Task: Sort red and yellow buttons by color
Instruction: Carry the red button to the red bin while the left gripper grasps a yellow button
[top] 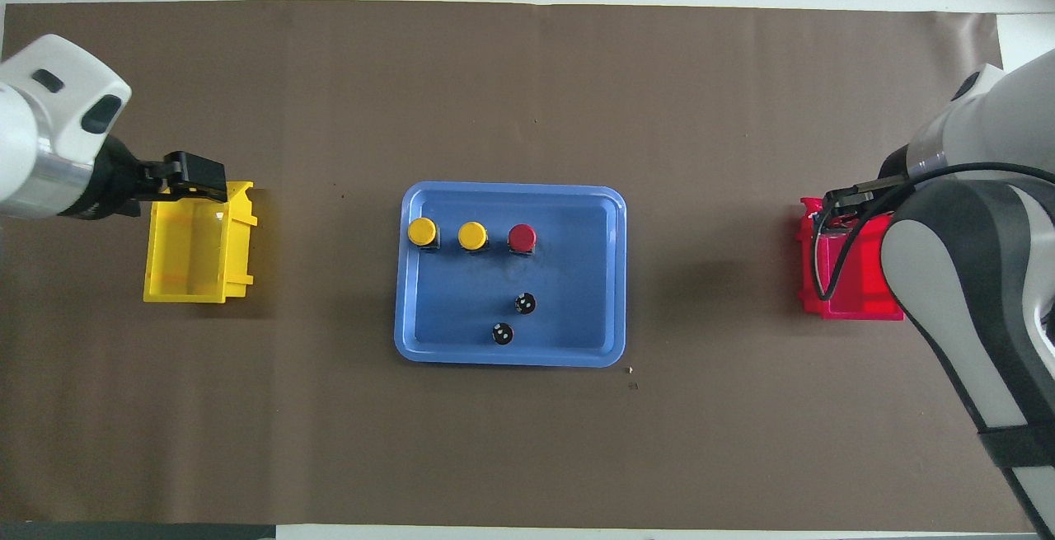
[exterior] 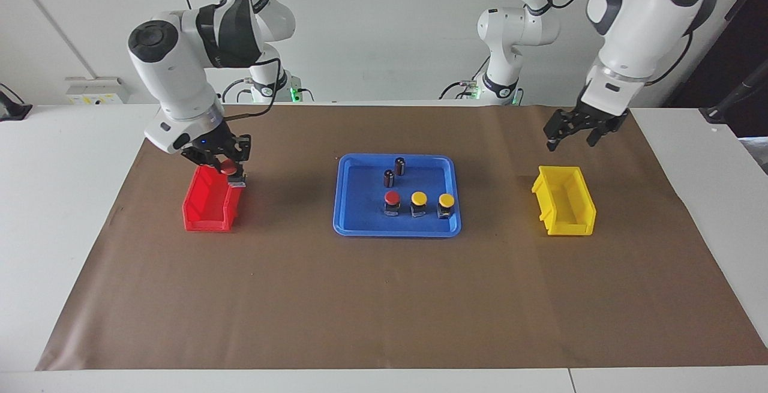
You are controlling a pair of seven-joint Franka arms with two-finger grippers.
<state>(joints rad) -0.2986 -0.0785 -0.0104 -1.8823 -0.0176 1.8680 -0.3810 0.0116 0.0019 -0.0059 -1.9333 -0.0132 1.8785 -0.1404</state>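
I see a blue tray (exterior: 342, 201), red bin (exterior: 204, 210), yellow bin (exterior: 570, 213), brown mat (exterior: 384, 303), two red-capped buttons (exterior: 391, 197), two yellow-capped buttons (exterior: 419, 197).

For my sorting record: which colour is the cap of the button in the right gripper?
Red; the facing view shows the button best.

I see matt brown paper-like sheet (exterior: 384, 297) over smooth white table (exterior: 60, 201). On it, blue tray (exterior: 345, 225), red bin (exterior: 204, 216) & yellow bin (exterior: 567, 225) look like glossy plastic. In tray, button caps (exterior: 419, 197) shiny, smooth. Arm shells (exterior: 630, 15) glossy white.
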